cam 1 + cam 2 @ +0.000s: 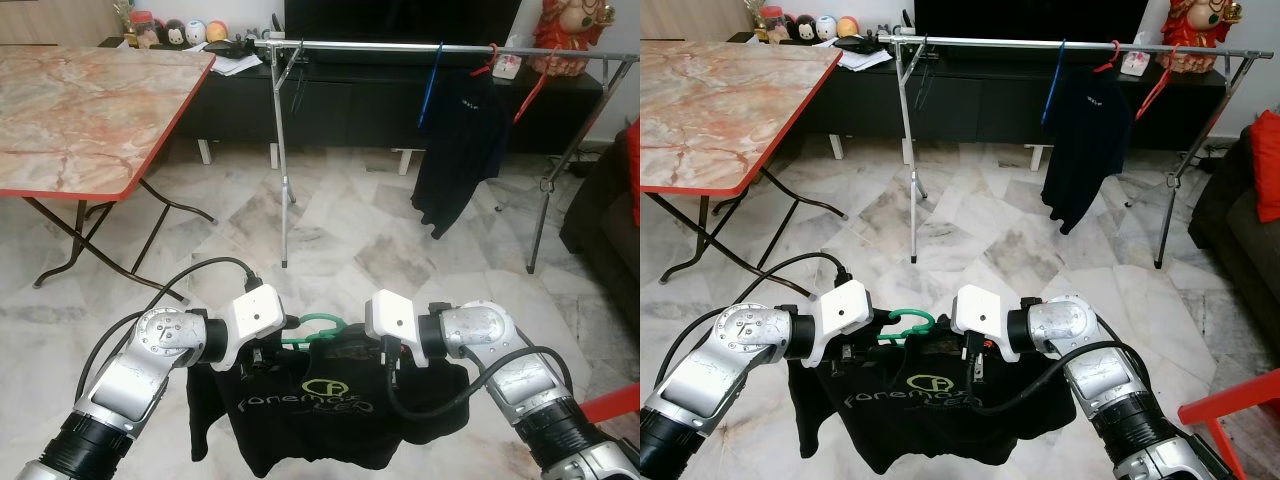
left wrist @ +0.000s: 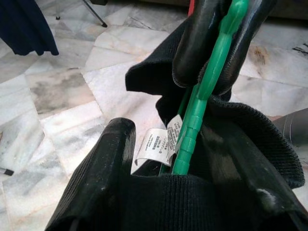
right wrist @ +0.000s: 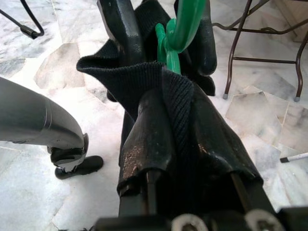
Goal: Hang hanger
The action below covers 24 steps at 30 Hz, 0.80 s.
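Two grippers, left gripper (image 1: 262, 357) and right gripper (image 1: 392, 362), pinch the limp black T-shirt's (image 1: 300, 415) collar around the stiff green hanger (image 1: 318, 327); clothes rail (image 1: 400, 45) at twelve o'clock.

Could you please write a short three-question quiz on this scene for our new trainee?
1. True or false: the green hanger already hangs on the clothes rail.
2. Multiple choice: the garment already hanging on the rail is A) a white towel, B) a dark T-shirt, C) a pair of yellow trousers.
3. Fill in: the black shirt held between the left hand and right hand bears ______ coloured lettering.

Key: 1 false, it is held low in front of the robot, above the marble floor; 2 B; 3 yellow-green.
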Tool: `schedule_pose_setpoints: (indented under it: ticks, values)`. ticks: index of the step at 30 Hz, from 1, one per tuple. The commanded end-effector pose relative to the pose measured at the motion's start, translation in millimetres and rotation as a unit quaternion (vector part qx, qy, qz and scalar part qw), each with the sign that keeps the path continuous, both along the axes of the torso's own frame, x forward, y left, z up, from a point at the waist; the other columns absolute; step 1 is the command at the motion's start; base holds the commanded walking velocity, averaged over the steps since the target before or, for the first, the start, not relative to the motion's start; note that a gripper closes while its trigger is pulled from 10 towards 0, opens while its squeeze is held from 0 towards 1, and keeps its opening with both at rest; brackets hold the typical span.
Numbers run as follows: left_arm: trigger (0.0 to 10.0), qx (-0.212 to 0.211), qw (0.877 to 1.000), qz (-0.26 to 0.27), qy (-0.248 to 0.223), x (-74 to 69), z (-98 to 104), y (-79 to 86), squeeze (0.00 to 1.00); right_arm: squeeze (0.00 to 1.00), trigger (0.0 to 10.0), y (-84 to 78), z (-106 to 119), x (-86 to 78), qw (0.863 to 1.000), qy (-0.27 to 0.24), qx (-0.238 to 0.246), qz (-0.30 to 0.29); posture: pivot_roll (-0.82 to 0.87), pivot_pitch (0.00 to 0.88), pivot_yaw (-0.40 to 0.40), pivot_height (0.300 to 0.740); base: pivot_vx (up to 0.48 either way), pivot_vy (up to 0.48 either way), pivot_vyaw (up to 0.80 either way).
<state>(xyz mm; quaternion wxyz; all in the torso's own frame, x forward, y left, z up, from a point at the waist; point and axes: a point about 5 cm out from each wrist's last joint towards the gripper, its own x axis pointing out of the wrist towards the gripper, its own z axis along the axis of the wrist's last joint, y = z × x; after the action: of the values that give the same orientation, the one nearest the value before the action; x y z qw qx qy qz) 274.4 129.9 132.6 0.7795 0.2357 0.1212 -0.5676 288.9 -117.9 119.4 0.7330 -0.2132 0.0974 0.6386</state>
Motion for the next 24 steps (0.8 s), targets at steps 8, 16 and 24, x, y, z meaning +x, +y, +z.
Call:
schedule_pose_setpoints:
  ticks: [8, 16, 24]
  values:
    - [5.1, 0.006, 1.0, 0.0, -0.017, 4.8, 5.2, -1.3, 0.0, 0.0, 10.0, 2.0, 11.7, 2.5, 1.0, -0.022, 0.006, 0.008, -0.05, 0.024, -0.047, 0.74, 0.0, 0.0, 0.0]
    - [4.2, -0.009, 1.0, -0.004, -0.015, 3.7, 7.9, -5.9, 0.0, 0.0, 10.0, 1.1, 11.7, 3.3, 1.0, -0.022, 0.003, 0.007, -0.05, 0.017, -0.049, 0.74, 0.0, 0.0, 0.0]
    - [0.0, -0.002, 1.0, -0.013, -0.003, 1.1, 4.3, -5.8, 0.0, 0.0, 10.0, 0.4, 10.7, 4.1, 1.0, -0.022, 0.001, 0.003, -0.05, 0.011, -0.048, 0.74, 0.0, 0.0, 0.0]
